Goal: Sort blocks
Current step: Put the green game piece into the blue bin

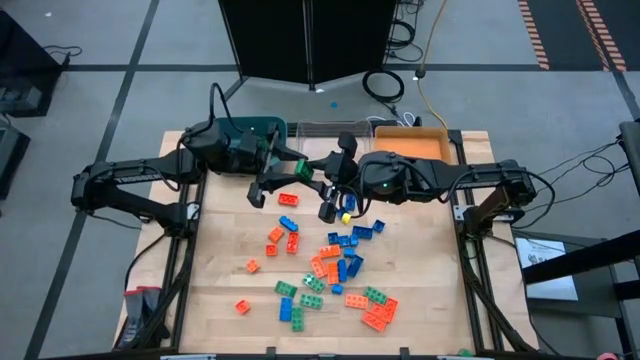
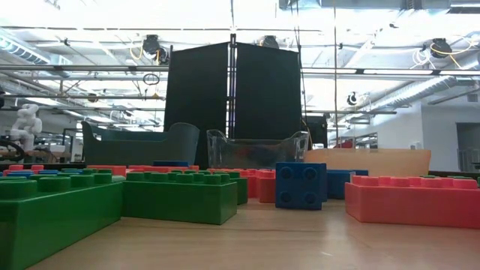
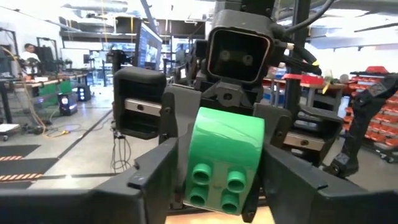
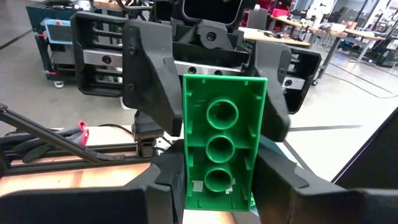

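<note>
Left claw (image 1: 300, 171) closing on and right claw (image 1: 318, 180) clamped on one green studded plastic brick (image 4: 219, 146), met above wooden bench (image 1: 225, 260) near loose bricks (image 1: 340, 262).

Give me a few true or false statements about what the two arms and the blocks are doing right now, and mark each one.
1. Both pincers meet above the table around one green block. True: the left pincer and right pincer face each other at it.
2. The block between them is blue. False: it is green.
3. Most loose blocks lie in the bins. False: they are scattered on the table.
4. The teal bin, clear bin and orange bin stand along the far edge. True.
5. The right arm waits off the table. False: it reaches to the middle.
</note>
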Available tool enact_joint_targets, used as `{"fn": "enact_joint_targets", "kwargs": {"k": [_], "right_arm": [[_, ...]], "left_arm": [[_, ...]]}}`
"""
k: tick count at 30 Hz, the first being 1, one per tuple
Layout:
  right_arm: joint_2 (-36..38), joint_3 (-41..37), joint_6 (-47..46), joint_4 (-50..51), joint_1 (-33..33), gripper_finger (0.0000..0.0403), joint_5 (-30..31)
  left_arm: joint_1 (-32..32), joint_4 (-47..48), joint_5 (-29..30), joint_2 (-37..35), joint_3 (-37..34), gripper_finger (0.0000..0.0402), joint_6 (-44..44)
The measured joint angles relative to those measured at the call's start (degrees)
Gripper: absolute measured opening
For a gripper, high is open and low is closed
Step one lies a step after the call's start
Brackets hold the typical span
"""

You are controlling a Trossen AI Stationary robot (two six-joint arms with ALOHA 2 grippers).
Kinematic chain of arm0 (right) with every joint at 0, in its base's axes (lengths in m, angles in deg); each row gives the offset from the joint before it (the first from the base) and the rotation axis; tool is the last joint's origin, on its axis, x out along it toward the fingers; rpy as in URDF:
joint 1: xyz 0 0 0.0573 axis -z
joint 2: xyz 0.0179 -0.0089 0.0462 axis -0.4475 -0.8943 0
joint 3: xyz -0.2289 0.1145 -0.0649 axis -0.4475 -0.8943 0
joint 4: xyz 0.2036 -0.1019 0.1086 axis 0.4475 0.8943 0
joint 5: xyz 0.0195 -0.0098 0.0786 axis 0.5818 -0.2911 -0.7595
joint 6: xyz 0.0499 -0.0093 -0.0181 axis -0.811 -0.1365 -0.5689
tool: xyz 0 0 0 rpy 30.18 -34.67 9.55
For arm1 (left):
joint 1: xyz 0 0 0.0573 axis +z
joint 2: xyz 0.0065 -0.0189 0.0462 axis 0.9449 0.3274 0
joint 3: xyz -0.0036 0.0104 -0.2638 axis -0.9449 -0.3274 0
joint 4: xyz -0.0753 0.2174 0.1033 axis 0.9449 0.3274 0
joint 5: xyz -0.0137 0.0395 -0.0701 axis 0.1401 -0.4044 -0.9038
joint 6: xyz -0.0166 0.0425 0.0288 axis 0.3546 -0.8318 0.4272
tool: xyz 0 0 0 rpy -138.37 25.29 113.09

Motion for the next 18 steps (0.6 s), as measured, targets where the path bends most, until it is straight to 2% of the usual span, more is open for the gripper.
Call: {"fn": "enact_joint_targets", "kwargs": {"k": [6,13,15,18], "right_arm": [[0.0,0.0,-0.5,0.0,0.0,0.0122,-0.3],[0.1,0.0,-0.7,0.0,0.0,0.0122,-1.2],[0.1,0.0,-0.7,0.0,0.0,0.0137,-1.2],[0.1,0.0,-0.7,0.9,0.0,0.0190,-1.5]], "left_arm": [[0.0,0.0,-0.3,0.0,0.0,0.0160,-0.4],[0.0,0.0,-0.4,0.0,0.0,0.0153,-1.4],[0.0,0.0,-0.4,0.0,0.0,0.0152,-1.2],[0.0,0.1,-0.3,0.0,0.0,0.0151,-0.9]]}}
